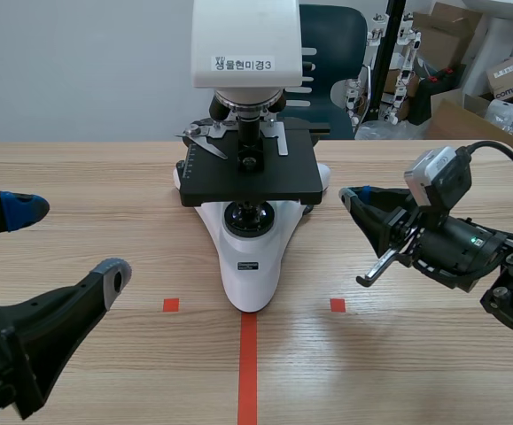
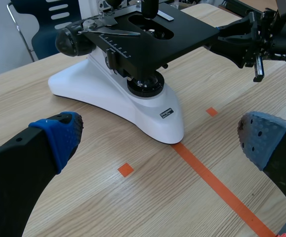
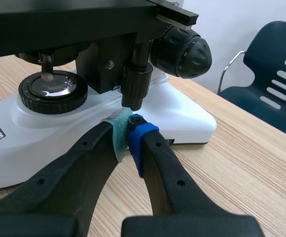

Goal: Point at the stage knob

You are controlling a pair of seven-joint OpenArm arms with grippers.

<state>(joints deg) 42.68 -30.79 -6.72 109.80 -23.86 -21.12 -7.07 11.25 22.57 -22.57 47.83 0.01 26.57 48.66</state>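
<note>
hanging under microscope stage (image 3: 59, 24), black ribbed stage knob (image 3: 137, 89), axis vertical, right gripper (image 3: 128, 123) pressed together just below it, left gripper (image 1: 66, 241) spread at table's (image 1: 105, 177) left edge

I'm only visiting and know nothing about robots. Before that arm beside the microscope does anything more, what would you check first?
1. Right claw shut to make a pointer: ok, no gap at its tip.
2. Tip aimed at the stage knob: ok, it sits just under the knob.
3. Tip touching the knob or stopping short of it: cannot tell.
4. Not aimed at the big focus knob instead: ok, that lies beyond the tip.
5. Left claw out of the way: ok, open and apart from the microscope.
</note>
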